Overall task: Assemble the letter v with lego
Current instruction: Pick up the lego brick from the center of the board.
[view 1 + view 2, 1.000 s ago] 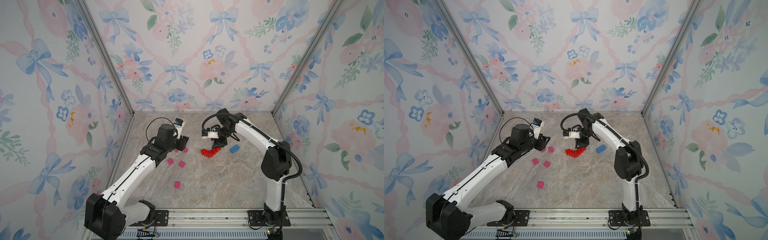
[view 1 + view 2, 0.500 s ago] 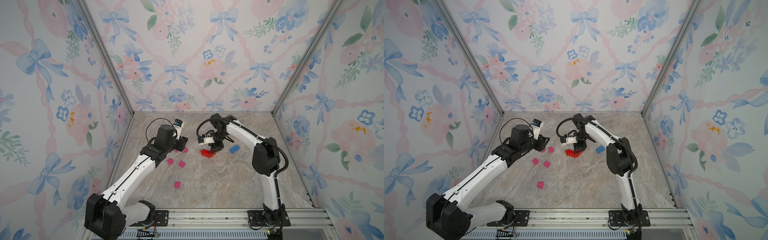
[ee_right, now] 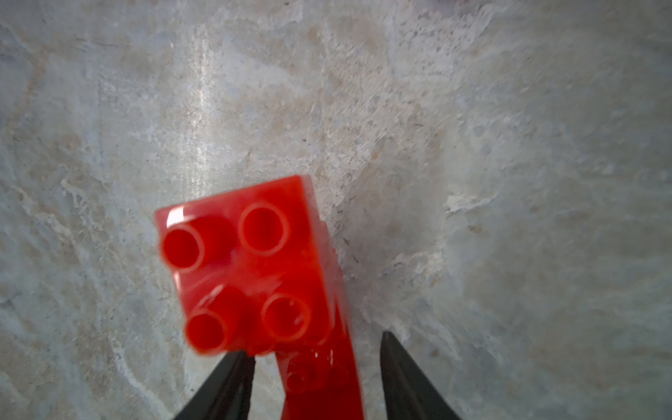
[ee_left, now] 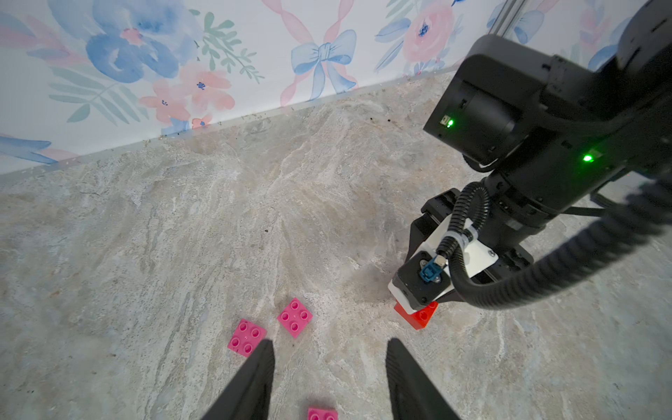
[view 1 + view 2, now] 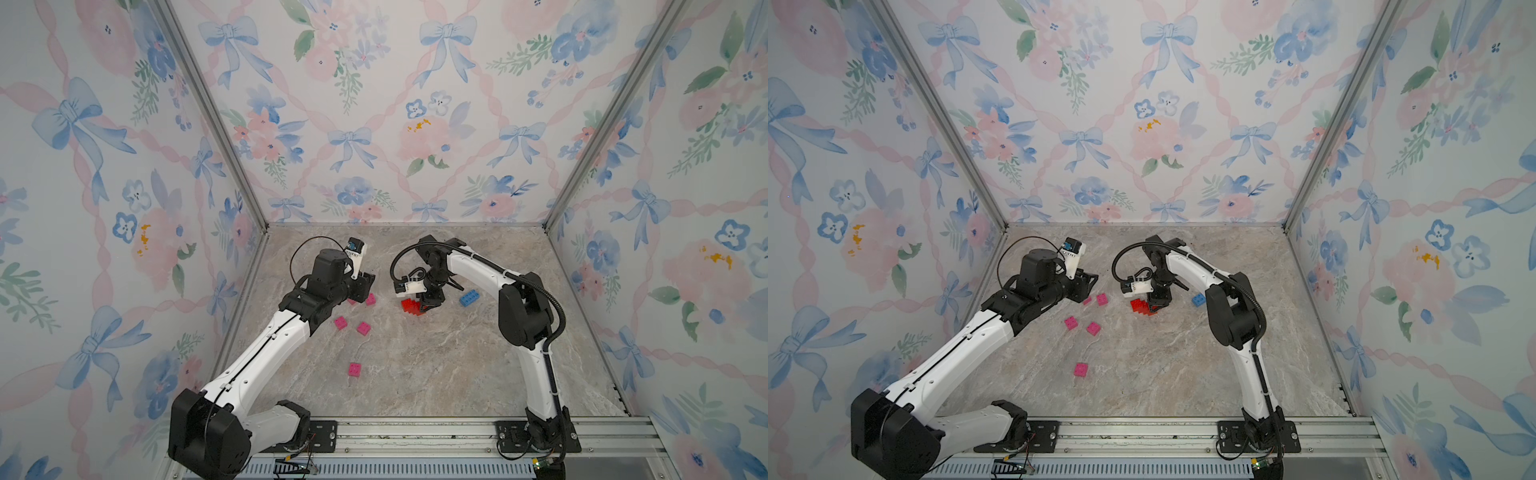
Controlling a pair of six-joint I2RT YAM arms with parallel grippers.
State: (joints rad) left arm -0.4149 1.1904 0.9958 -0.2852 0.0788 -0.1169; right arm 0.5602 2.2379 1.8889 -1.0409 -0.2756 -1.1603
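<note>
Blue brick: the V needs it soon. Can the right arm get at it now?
Probably yes: the blue brick lies alone on the floor beside the right pincer, nothing between them; that pincer straddles red bricks.

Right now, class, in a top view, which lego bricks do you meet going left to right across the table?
Leftmost pink brick → rightmost pink brick → red bricks → blue brick. The other pink bricks overlap between, so are omitted.

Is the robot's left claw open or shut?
Open. In the left wrist view, the left gripper has its fingers wide apart, with table showing between them.
</note>
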